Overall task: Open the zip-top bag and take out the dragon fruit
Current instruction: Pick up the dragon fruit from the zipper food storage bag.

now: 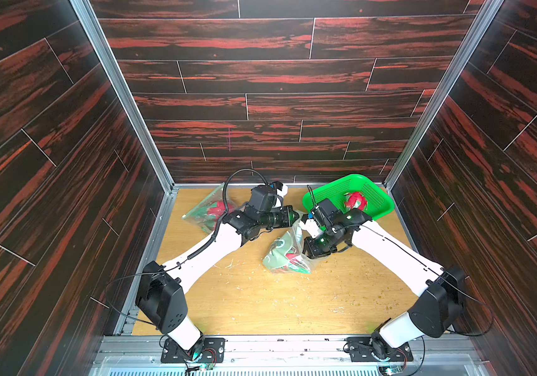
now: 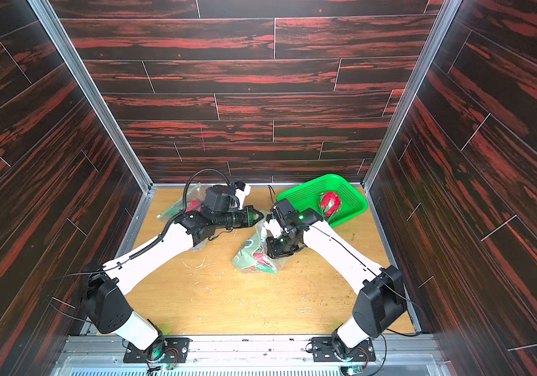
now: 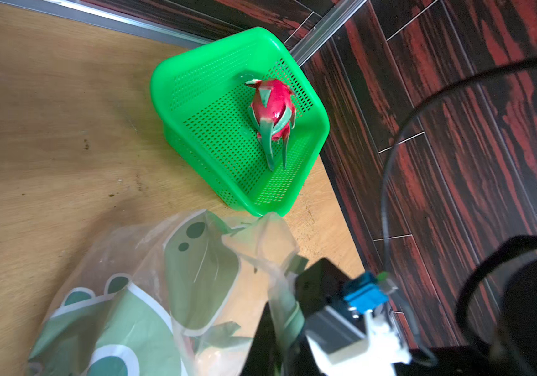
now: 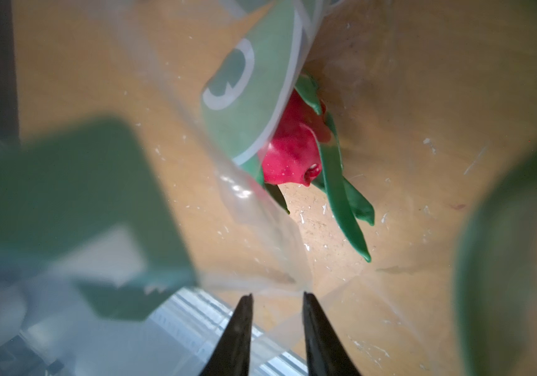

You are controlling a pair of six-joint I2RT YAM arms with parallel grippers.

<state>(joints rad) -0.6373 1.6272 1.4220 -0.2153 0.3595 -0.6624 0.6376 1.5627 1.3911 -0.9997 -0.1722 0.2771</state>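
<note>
Centre: zip-top bag (image 1: 280,254), dragon fruit (image 4: 293,153) inside. Right gripper (image 4: 277,294) at bag mouth, jaws narrowly apart. Left gripper (image 2: 258,215) by bag top, jaws shut. Far left: second bagged fruit (image 1: 216,208). Far right: loose fruit (image 1: 355,200) in green basket (image 1: 335,188).

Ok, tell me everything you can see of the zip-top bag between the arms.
The zip-top bag is clear, crinkled plastic film printed with pale green shapes outlined in white. It lies slumped on the wooden table, its upper end lifted between the left hand and the open-jawed right hand. One dragon fruit, red with green scales, shows inside.
</note>
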